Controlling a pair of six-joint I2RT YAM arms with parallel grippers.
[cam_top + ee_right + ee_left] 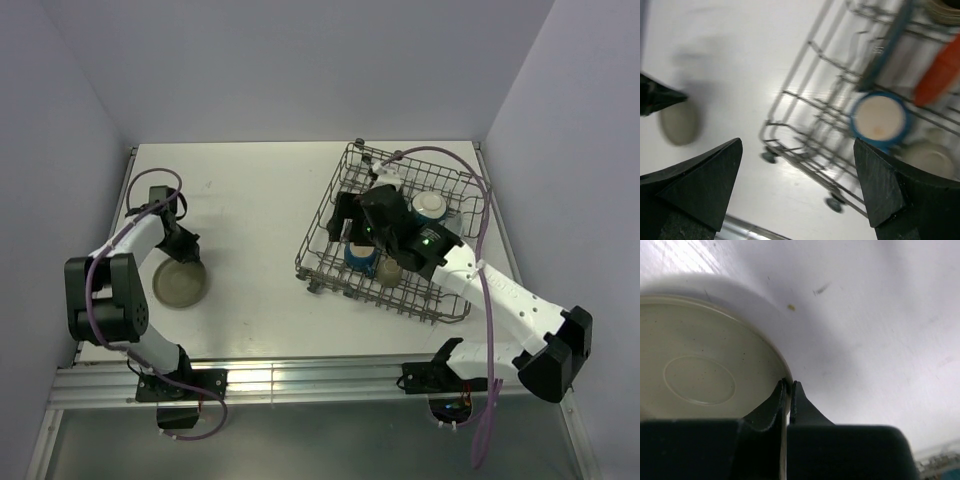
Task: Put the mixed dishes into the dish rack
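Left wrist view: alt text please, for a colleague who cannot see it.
The left gripper has its jaws closed on the rim of the grey-beige plate, which is being lifted off the white table. The plate fills the left of the view, tabletop the right.

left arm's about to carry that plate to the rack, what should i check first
1. Left gripper pinching the plate: ok, shut on its rim.
2. Plate off the table: ok, it is tilted and just lifted.
3. Right gripper empty: ok, open, holding nothing.
4. Right gripper clear of the rack: not ok, it hangs over it.
5. Free slot in the rack: cannot tell, the right arm hides much of it.
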